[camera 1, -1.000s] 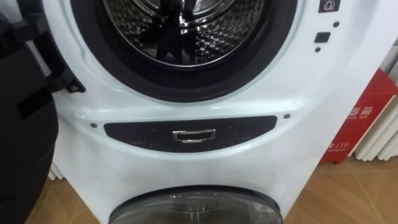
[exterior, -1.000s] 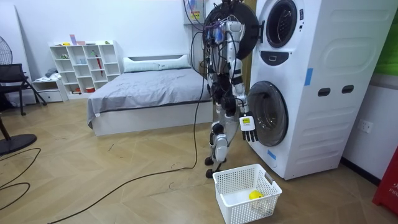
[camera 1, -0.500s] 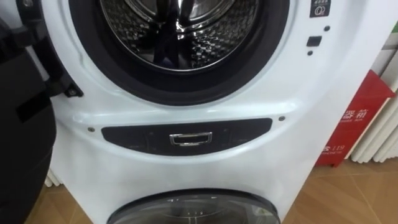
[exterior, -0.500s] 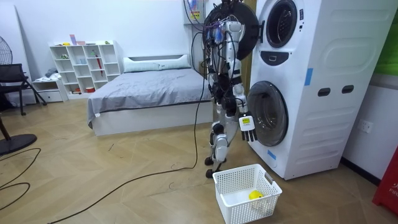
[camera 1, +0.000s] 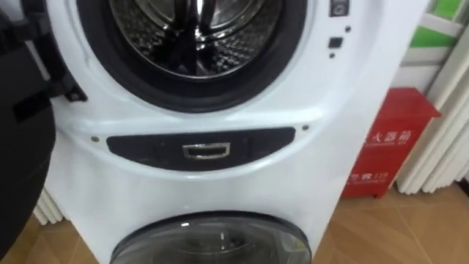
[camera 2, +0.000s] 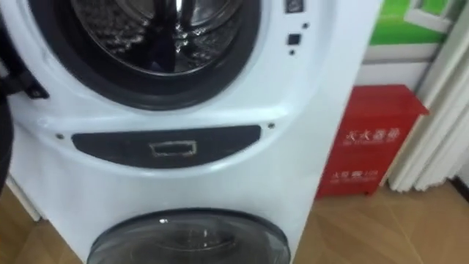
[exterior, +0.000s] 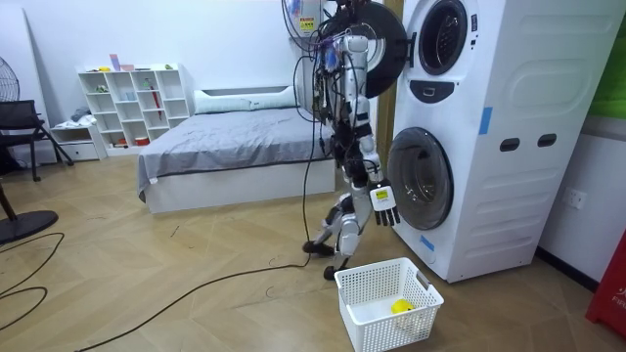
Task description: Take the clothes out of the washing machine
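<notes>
A white stacked washing machine [camera 1: 220,183] stands right in front of me. Its upper drum [camera 1: 198,29] is open and shows bare ribbed steel. The black upper door [camera 1: 22,139] hangs open at the left. Below a dark panel [camera 1: 201,150] the lower glass door [camera 1: 212,238] is closed. In the room view I stand facing the machine [exterior: 489,127], one foot set back. My right hand [exterior: 383,200] hangs beside the lower door with straight fingers and holds nothing. A white laundry basket [exterior: 389,301] sits on the floor beside my feet, with a small yellow thing [exterior: 402,306] in it.
A red box [camera 1: 385,147] and a white radiator [camera 1: 440,147] stand to the right of the machine. Behind me are a grey bed [exterior: 235,147], a white shelf unit [exterior: 137,103] and a cable [exterior: 196,288] across the wooden floor.
The eye view has swung right, so the machine now sits further left in it. In the room view I have leaned and moved one foot back; the right hand swung slightly.
</notes>
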Robot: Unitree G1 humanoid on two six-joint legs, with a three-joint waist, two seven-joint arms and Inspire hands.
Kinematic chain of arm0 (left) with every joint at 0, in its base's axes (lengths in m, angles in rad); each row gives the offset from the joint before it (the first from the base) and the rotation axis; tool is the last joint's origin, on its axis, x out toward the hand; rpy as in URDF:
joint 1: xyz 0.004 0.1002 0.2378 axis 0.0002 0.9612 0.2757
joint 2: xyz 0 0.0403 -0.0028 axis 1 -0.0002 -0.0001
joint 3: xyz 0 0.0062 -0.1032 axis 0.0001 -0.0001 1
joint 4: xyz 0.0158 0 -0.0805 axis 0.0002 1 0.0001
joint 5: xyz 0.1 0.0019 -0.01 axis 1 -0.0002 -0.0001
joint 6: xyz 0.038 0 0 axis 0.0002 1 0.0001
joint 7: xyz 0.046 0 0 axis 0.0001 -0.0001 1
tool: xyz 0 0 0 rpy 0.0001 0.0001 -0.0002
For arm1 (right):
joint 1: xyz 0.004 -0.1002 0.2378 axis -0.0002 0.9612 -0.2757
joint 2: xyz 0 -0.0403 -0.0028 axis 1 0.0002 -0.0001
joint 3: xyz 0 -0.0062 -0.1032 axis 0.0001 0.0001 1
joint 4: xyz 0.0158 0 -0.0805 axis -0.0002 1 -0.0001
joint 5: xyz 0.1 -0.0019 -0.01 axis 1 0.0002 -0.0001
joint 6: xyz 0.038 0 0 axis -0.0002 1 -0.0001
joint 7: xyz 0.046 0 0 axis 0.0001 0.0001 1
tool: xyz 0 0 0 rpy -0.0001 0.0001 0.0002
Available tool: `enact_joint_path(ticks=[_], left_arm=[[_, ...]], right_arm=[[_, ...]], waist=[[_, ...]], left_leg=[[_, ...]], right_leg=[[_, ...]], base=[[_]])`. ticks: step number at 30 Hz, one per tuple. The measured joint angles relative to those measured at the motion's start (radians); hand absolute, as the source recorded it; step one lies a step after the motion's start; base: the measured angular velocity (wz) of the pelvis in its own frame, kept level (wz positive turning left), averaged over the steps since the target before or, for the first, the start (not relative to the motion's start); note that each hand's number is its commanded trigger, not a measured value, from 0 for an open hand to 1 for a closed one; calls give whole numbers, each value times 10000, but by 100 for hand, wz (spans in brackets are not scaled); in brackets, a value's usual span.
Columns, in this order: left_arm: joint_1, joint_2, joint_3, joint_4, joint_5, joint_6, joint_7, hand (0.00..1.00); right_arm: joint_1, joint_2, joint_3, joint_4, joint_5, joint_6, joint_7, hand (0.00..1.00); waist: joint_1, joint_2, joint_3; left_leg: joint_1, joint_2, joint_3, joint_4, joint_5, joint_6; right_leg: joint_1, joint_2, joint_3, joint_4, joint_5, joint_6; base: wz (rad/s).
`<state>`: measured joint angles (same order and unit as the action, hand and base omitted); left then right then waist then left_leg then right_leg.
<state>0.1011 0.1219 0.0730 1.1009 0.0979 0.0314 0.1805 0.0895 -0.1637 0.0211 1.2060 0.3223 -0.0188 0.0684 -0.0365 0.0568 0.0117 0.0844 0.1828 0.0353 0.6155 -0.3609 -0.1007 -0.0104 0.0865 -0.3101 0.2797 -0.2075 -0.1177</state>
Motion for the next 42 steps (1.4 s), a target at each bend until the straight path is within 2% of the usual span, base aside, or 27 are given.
enact_joint_path(ticks=[1, 2, 3, 4, 5, 6, 7, 9, 10, 12, 13, 14, 15, 16, 17, 19, 20, 21, 22, 23, 24, 26, 29, 32, 35, 40, 42], left_arm=[[-144, 3, -20, -7, 6, -57, -5, 0], [-349, 2, -53, -125, 2, -140, -9, 0], [-521, 17, -202, -210, 11, -228, -9, 0], [-609, 25, -305, -208, 12, -251, -11, 0], [-725, 43, -497, -195, 11, -250, -13, 0], [-662, 43, -687, -183, -37, -249, -18, 0], [-595, 28, -740, -189, -88, -249, -36, 0], [-134, 10, -787, -175, -96, -240, -183, 0], [-15, 14, -773, -157, -94, -241, -183, 0], [269, 45, -761, 120, -101, -231, -184, 0], [282, 58, -769, 186, -106, -230, -183, 0], [284, 67, -775, 212, -192, -226, -183, 0], [279, 65, -762, 208, -194, -231, -182, 0], [269, 66, -751, 208, -182, -237, -182, 0], [264, 81, -767, 212, -223, -257, -180, 0], [261, 96, -788, 206, -284, -272, -168, 0], [248, 67, -791, 160, -284, -349, -165, 0], [205, 67, -776, 133, -270, -384, -155, 0], [185, 76, -764, 141, -272, -394, -151, 0], [212, 53, -742, 216, -272, -395, -149, 0], [224, 41, -599, 272, -263, -394, -149, 0], [207, 56, -366, 286, -291, -417, -127, 0], [196, 70, -392, 286, -303, -513, 78, 0], [176, 87, -405, 282, -329, -597, 150, 0], [188, 38, -398, 202, -509, -640, 150, 0], [191, 50, -242, 194, -700, -819, 150, 0], [254, 28, -231, 215, -1168, -851, 144, 0]], right_arm=[[8, -1, -63, 32, -8, -7, -6, 0], [-117, 19, -107, 24, -66, -1, -21, 0], [-191, 82, -383, 3, -192, 4, -39, 0], [-200, 118, -556, 2, -244, 31, -37, 0], [-240, 191, -877, 4, -369, 117, -27, 0], [-238, 205, -926, 6, -453, 209, -20, 0], [-231, 205, -926, 5, -482, 222, -22, 0], [-123, 208, -914, 30, -505, 219, -3, 0], [-142, 208, -912, 28, -504, 221, 7, 0], [-101, 200, -909, 29, -308, 221, 19, 0], [-95, 196, -872, 22, -232, 222, 19, 0], [-71, 188, -841, 22, -69, 227, 14, 0], [-70, 183, -826, 23, -3, 263, -1, 0], [-69, 186, -816, 19, 31, 281, -2, 0], [-62, 196, -801, 19, 167, 310, 0, 0], [78, 211, -759, 5, 546, 325, 0, 0], [132, 202, -732, 2, 782, 324, -32, 0], [131, 203, -611, 4, 746, 316, -95, 0], [77, 201, -531, 17, 636, 312, -115, 0], [-5, 184, -422, 35, 334, 253, -115, 0], [-99, 242, -403, 0, 52, 184, -74, 0], [-88, 328, -276, 1, 1, 168, 31, 0], [-233, 331, 373, -16, -2, 154, 68, 0], [-398, 337, 678, -14, -166, -35, 18, 0], [-480, 330, 671, -13, -327, -175, -34, 0], [-436, 337, 670, 18, -624, -314, 20, 0], [-446, 316, 648, 14, -658, -365, 190, 0]], waist=[[-42, 43, 12], [-52, 126, 30], [7, 170, 28], [59, 165, 32], [150, 60, 50], [207, -40, 35], [225, -68, 2], [162, -183, -76], [161, -203, -86], [-80, -350, -134], [-122, -457, -110], [-156, -472, -76], [-148, -615, -87], [-148, -591, -68], [-174, -589, -36], [-357, -601, -59], [-453, -640, -74], [-424, -840, -111], [-329, -933, -103], [-75, -883, -96], [18, -840, -91], [101, -888, -116], [222, -918, -160], [301, -1056, -99], [336, -1079, -89], [523, -914, -8], [544, -849, 35]], left_leg=[[238, 10, -92, -575, -160, -84], [583, -2, -89, -1722, -410, -72], [824, -56, 99, -2685, -500, 16], [893, -130, 218, -3092, -512, 50], [856, -323, 195, -3511, -430, 462], [684, -539, 171, -3604, -230, 722], [586, -608, 170, -3599, -167, 796], [409, -884, 168, -3592, 92, 1040], [377, -952, 167, -3598, 145, 1108], [286, -1304, 42, -3546, 345, 1342], [259, -1415, -23, -3552, 398, 1401], [209, -1602, -120, -3561, 514, 1513], [146, -1758, -133, -3560, 603, 1674], [117, -1808, -122, -3561, 646, 1717], [101, -1837, -93, -3566, 741, 1768], [79, -1588, 415, -3575, 824, 1675], [83, -1447, 820, -3666, 917, 1507], [154, -1454, 1247, -3862, 1040, 1304], [194, -1541, 1284, -3917, 1109, 1254], [260, -1664, 1341, -3969, 1145, 1219], [226, -1622, 1440, -4042, 1192, 1256], [310, -1593, 1534, -4282, 1293, 1246], [340, -1519, 1703, -4422, 1343, 1247], [384, -1432, 1820, -4482, 1316, 1201], [380, -1358, 1808, -4524, 1275, 1138], [489, -1177, 1756, -4527, 1187, 1007], [477, -1155, 1680, -4529, 1173, 984]], right_leg=[[-140, -11, -78, 80, 32, 12], [-468, -68, -215, 310, 104, 17], [-844, -202, -306, 628, 169, 55], [-1046, -284, -379, 806, 223, 60], [-1324, -481, -416, 959, 363, 152], [-1411, -633, -284, 773, 637, 296], [-1379, -653, -173, 551, 819, 363], [-1089, -718, 60, -439, 1627, 551], [-1037, -776, 106, -574, 1765, 596], [-935, -1103, 106, -749, 2125, 766], [-931, -1188, 116, -748, 2184, 835], [-920, -1334, 219, -767, 2300, 959], [-920, -1416, 523, -818, 2414, 1187], [-903, -1431, 661, -884, 2441, 1348], [-804, -1499, 763, -981, 2491, 1625], [-705, -1711, 875, 70, 1847, 1485], [-504, -1902, 868, 892, 1112, 1544], [-287, -1998, 968, 930, 726, 1738], [-298, -2003, 1082, 765, 664, 1734], [-211, -1902, 1218, 308, 702, 1621], [-111, -1805, 1243, -99, 860, 1535], [18, -1690, 1331, -489, 1031, 1539], [120, -1563, 1457, -787, 1224, 1538], [43, -1453, 1427, -795, 1247, 1503], [107, -1336, 1431, -1041, 1260, 1482], [136, -1102, 1576, -1132, 1261, 1444], [132, -1071, 1593, -1139, 1240, 1413]], base=[[27], [19], [15], [11], [0], [0], [-5], [0], [10], [23], [30], [29], [25], [19], [35], [66], [75], [55], [-4], [-38], [-36], [-17], [-19], [-15], [-6], [-13], [-10]])
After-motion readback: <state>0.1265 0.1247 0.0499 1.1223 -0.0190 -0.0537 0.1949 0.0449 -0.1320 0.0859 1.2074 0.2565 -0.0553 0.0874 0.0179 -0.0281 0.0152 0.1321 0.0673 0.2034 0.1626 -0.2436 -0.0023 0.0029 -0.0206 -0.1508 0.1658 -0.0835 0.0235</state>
